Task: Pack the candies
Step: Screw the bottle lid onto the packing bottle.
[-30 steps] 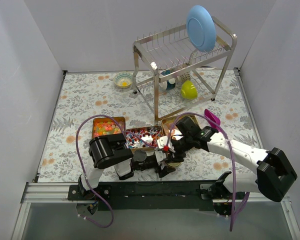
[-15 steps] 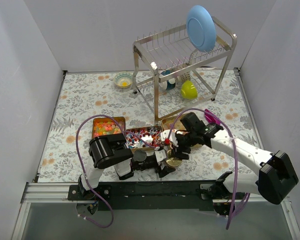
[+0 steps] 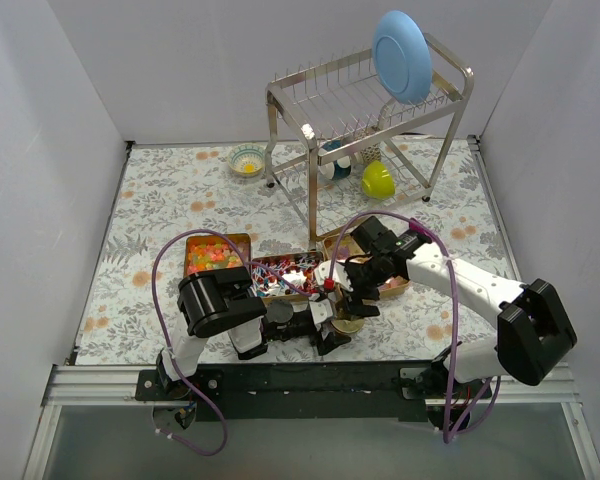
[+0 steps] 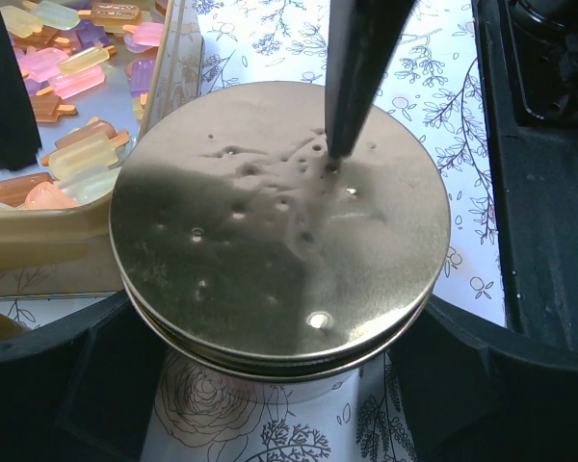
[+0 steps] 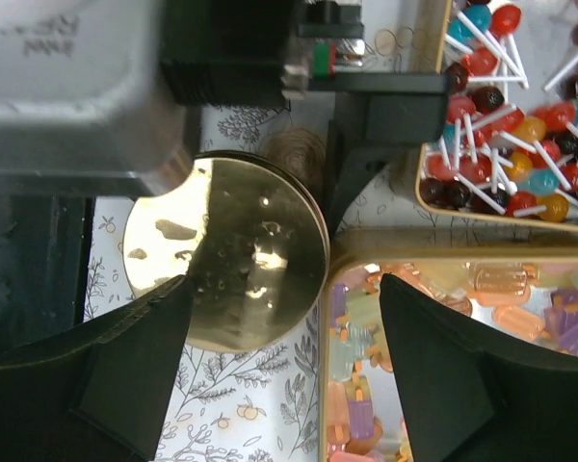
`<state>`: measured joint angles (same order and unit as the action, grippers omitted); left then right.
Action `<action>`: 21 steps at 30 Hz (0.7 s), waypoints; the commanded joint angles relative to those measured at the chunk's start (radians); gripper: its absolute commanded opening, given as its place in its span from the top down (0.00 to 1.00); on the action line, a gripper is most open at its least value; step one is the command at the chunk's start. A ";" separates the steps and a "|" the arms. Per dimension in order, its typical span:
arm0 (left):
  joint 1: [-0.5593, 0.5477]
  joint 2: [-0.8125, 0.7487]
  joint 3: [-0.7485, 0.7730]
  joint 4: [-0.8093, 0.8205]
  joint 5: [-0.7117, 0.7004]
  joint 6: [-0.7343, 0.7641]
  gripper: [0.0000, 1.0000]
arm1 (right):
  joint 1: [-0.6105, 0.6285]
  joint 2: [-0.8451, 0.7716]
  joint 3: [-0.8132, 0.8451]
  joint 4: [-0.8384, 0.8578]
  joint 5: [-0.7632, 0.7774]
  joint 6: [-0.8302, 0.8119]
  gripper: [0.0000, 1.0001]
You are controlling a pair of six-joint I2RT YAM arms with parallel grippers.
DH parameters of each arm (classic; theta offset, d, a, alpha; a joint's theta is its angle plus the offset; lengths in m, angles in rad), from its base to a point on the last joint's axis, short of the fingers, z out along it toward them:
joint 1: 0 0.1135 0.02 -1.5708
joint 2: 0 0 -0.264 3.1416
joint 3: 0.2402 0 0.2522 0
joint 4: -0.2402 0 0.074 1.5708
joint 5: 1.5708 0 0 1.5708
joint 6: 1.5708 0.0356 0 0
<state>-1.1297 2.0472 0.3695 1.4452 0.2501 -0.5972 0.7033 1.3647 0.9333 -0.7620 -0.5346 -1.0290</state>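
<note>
Three gold trays hold the candies: orange gummy pieces (image 3: 212, 256), red-blue-white lollipop-like ones (image 3: 285, 272) (image 5: 501, 106), and translucent yellow-pink ones (image 3: 385, 275) (image 4: 63, 77) (image 5: 361, 356). A round gold tin (image 3: 347, 322) (image 4: 279, 221) (image 5: 241, 250) with its lid on stands in front of the right tray. My left gripper (image 3: 330, 326) (image 4: 279, 322) is shut on the tin from both sides. My right gripper (image 3: 348, 287) (image 5: 287, 281) is open and empty. One of its fingers (image 4: 352, 77) touches the lid, the other hangs over the translucent candies.
A metal dish rack (image 3: 365, 110) with a blue plate (image 3: 402, 42) and a yellow-green cup (image 3: 377, 180) stands at the back. A small bowl (image 3: 246, 160) sits at the back left. A magenta object (image 3: 425, 238) lies by the right tray.
My right arm has swung its wrist a little farther from me, the gripper staying over the tin and the right tray. The left arm has not moved.
</note>
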 commanded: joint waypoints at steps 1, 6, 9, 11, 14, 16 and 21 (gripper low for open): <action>-0.013 0.123 -0.087 0.294 0.011 0.050 1.00 | 0.022 0.013 -0.004 0.021 -0.048 -0.040 0.17; -0.012 0.126 -0.089 0.302 -0.031 0.039 1.00 | 0.024 0.030 -0.011 -0.058 -0.042 -0.075 0.24; -0.010 0.126 -0.098 0.322 -0.029 0.030 1.00 | 0.024 0.021 -0.024 -0.121 -0.036 -0.083 0.24; -0.008 0.128 -0.096 0.325 -0.026 0.028 1.00 | 0.024 0.005 -0.028 -0.149 -0.036 -0.085 0.23; -0.002 0.130 -0.093 0.319 -0.035 0.024 1.00 | 0.022 -0.021 -0.045 -0.172 -0.034 -0.077 0.21; 0.001 0.131 -0.092 0.320 -0.038 0.022 1.00 | 0.024 -0.035 -0.060 -0.177 -0.027 -0.071 0.19; 0.004 0.133 -0.089 0.314 -0.051 0.019 1.00 | 0.022 -0.056 -0.105 -0.191 0.005 -0.071 0.17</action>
<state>-1.1297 2.0480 0.3691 1.4460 0.2390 -0.5987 0.7219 1.3308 0.8902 -0.8200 -0.5667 -1.0996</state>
